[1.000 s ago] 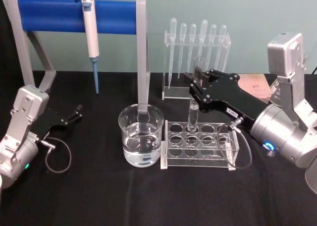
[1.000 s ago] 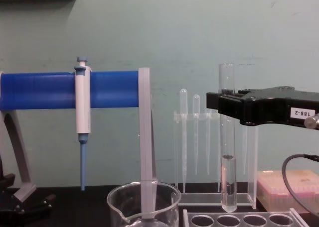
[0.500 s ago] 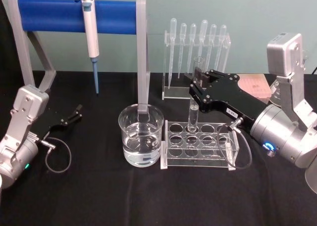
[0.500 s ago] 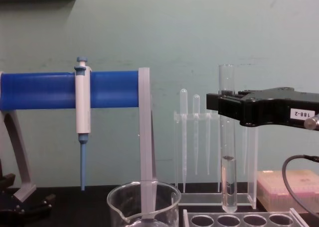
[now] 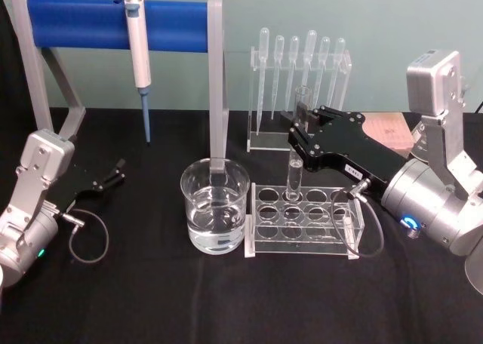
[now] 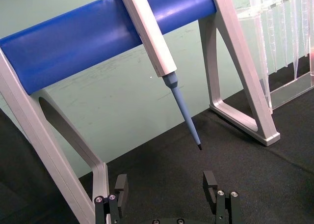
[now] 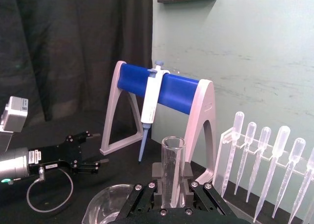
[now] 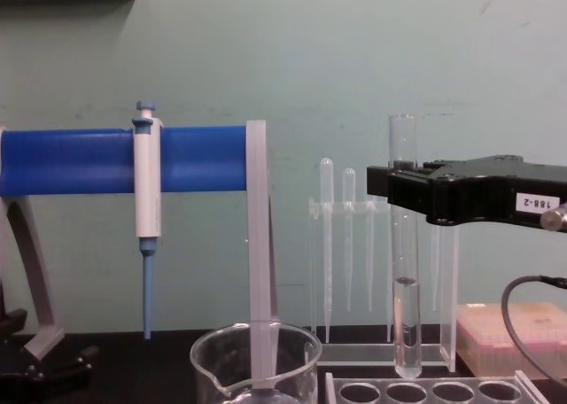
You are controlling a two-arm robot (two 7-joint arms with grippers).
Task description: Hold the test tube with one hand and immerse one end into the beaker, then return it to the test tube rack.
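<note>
Chest view: my right hand (image 8: 400, 191) grips the test tube (image 8: 405, 315) by its upper part. I judge the glass light, slick and fragile: hold high, gently. My left hand (image 5: 115, 172) is parked, fingers apart.

A black-draped table (image 5: 226, 299) carries the beaker (image 5: 214, 216) near its middle. The clear test tube rack (image 5: 302, 244) stands just beside the beaker, on its right. Behind the beaker stands a grey-legged stand (image 5: 217, 80) with a blue bar. Farther back and to the right are a clear pipette holder (image 5: 268, 142) and a pinkish box (image 5: 391, 129).

Pale green wall (image 8: 354, 50), black cloth-covered table (image 5: 226, 299), dark curtain (image 7: 73, 37) beside the wall
</note>
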